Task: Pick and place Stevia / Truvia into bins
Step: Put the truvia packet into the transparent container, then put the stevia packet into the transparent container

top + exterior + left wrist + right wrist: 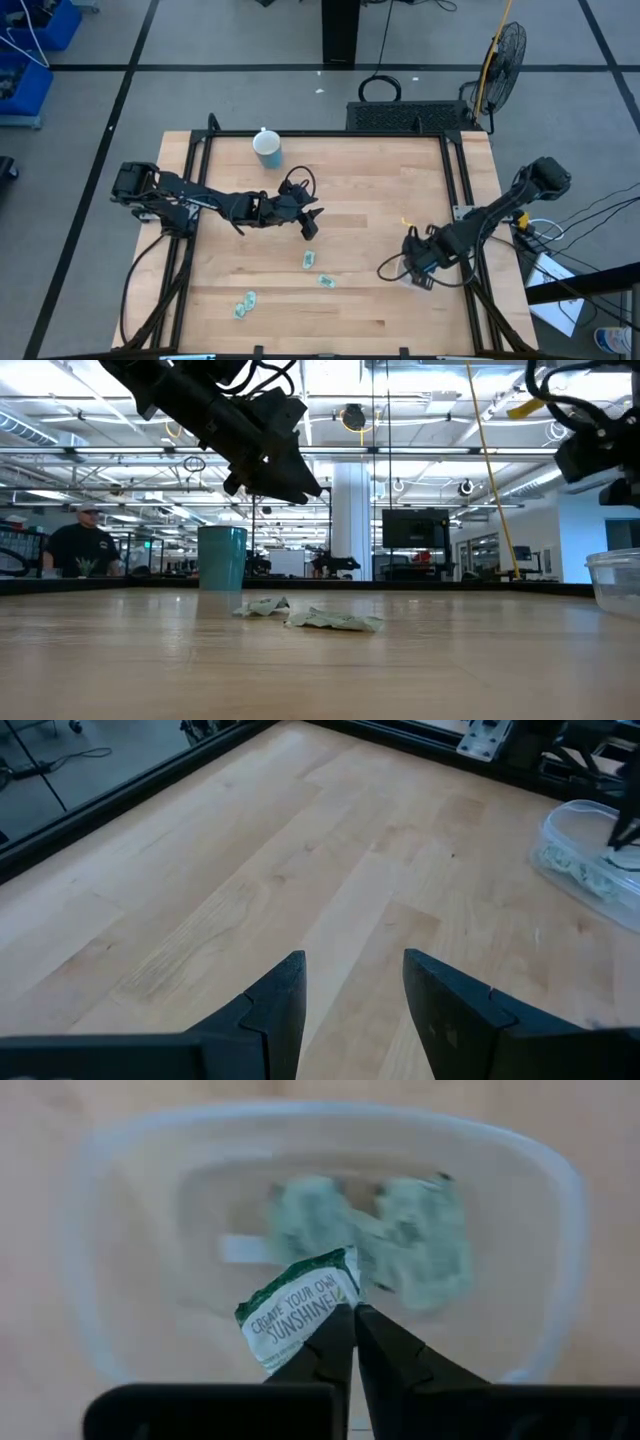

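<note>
Several pale green and white sachets lie flat on the table: one (309, 259), another (326, 281) and a crumpled cluster (245, 303); two show in the low view (262, 606), (335, 620). The clear cup (418, 280) stands near the table's right edge with sachets inside it (415, 1245). My right gripper (353, 1312) hovers right above the cup's rim (560, 1190), shut on one sachet (297, 1312). My left gripper (350, 965) is open above bare table near the middle (310, 225), touching nothing. My right gripper pinches one sachet by its edge (338, 1292) between the two fingertips, coming from above and pointing down into the cup. The sachet is lifted clear and sticks out to one side of the fingers, over the cup's opening.
A light blue cup (268, 148) stands near the table's far edge, also seen in the low view (222, 557). Black frame rails (465, 200) run along the table's sides. A person (82, 545) stands in the room beyond the table.
</note>
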`<state>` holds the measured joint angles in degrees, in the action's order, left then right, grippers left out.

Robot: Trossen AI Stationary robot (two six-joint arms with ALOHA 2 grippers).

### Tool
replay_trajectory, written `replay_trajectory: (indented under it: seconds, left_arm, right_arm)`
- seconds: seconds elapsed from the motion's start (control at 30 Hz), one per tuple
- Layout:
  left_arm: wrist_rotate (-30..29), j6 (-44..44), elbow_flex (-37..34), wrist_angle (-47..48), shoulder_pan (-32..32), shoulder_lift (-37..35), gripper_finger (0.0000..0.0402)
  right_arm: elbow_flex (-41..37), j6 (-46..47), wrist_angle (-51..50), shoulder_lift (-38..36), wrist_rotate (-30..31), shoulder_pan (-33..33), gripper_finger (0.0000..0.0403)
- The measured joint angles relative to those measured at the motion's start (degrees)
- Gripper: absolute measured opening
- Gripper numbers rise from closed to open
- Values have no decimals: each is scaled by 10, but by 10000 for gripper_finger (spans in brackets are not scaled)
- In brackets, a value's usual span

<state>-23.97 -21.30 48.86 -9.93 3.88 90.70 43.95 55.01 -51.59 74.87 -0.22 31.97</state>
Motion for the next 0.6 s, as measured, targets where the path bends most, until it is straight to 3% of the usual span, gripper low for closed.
replay_trajectory:
  seconds: [0.27, 0.43, 0.6]
  left_arm:
    - [1, -2, 0, 14, 0, 0, 175]
    - [7, -2, 0, 12, 0, 0, 175]
    - [51, -2, 0, 13, 0, 0, 175]
  right_arm:
    - [-6, -18, -16, -1, 1, -9, 69]
    - [39, -46, -31, -10, 7, -10, 87]
    - [91, -93, -2, -23, 104, -10, 88]
